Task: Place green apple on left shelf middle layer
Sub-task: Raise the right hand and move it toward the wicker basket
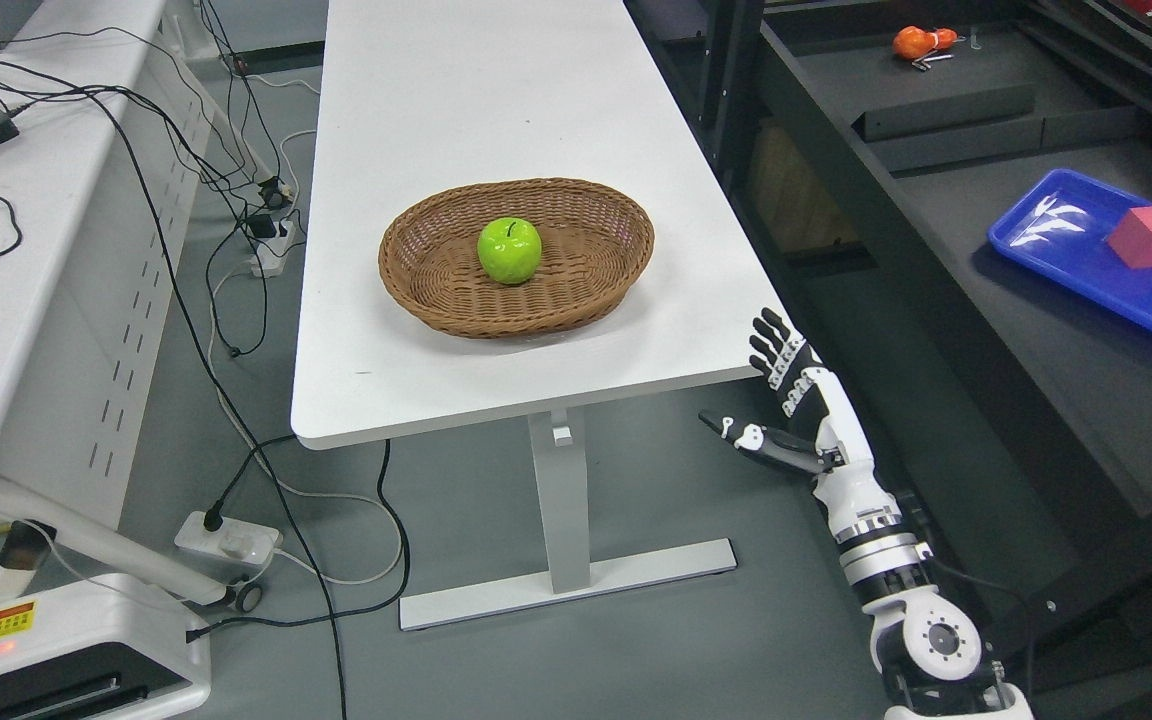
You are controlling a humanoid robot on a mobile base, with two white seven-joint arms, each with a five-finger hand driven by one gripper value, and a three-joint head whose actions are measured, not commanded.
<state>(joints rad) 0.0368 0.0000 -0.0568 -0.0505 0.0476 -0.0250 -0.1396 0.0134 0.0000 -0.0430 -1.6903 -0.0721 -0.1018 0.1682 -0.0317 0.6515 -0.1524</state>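
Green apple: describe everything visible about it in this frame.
The green apple is bright lime green, glossy, with a short dark stem pointing up. It looks whole and unmarked, perhaps artificial. It sits upright near the middle of the brown wicker basket, resting on the basket's woven floor, apart from the rim. The basket stands on the white table. Nothing else touches it; the right hand hangs open beyond the table's near right corner, well away.

The right hand (794, 400) is built in white shells with black fingers (771, 345) banded by pale joints, below which a ribbed silver wrist ring and a round white screw-studded joint cap are seen.
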